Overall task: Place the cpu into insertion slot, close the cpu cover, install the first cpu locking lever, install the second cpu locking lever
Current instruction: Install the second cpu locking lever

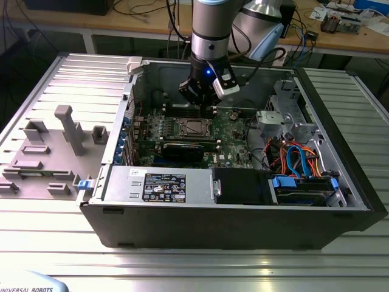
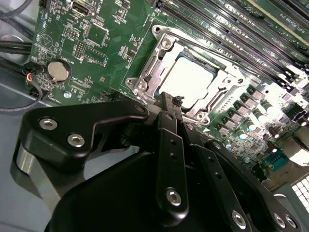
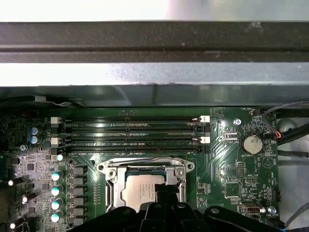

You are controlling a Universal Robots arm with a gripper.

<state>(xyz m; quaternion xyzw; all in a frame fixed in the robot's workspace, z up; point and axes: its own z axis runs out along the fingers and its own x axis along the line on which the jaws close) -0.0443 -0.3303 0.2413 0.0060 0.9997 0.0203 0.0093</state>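
The claw (image 2: 168, 104) hangs low inside the open computer case (image 1: 340, 182), its black fingers drawn together to a narrow tip with nothing between them. In the second wrist view that tip sits at the edge of the insertion slot (image 2: 145, 79), at about six o'clock from the chip's bright face. Whether it actually touches the metal there I cannot tell.

The cpu (image 2: 189, 82) lies flat in the socket, silver top up, and the cpu cover (image 2: 227, 84) is down around it, its window framing the chip. Chip and frame are square, so there is no long axis to speak of; their edges run in line with the memory slots (image 3: 130, 133), which sit at twelve o'clock from the socket in the first wrist view. There the cpu (image 3: 137, 191) shows beneath the frame, partly hidden by the fingers.

In the exterior view the claw (image 1: 203, 100) hangs at about twelve o'clock from the socket (image 1: 193, 126) on the green motherboard (image 1: 234, 131). A coin battery (image 2: 59, 71) lies toward nine o'clock from the socket in the second wrist view.
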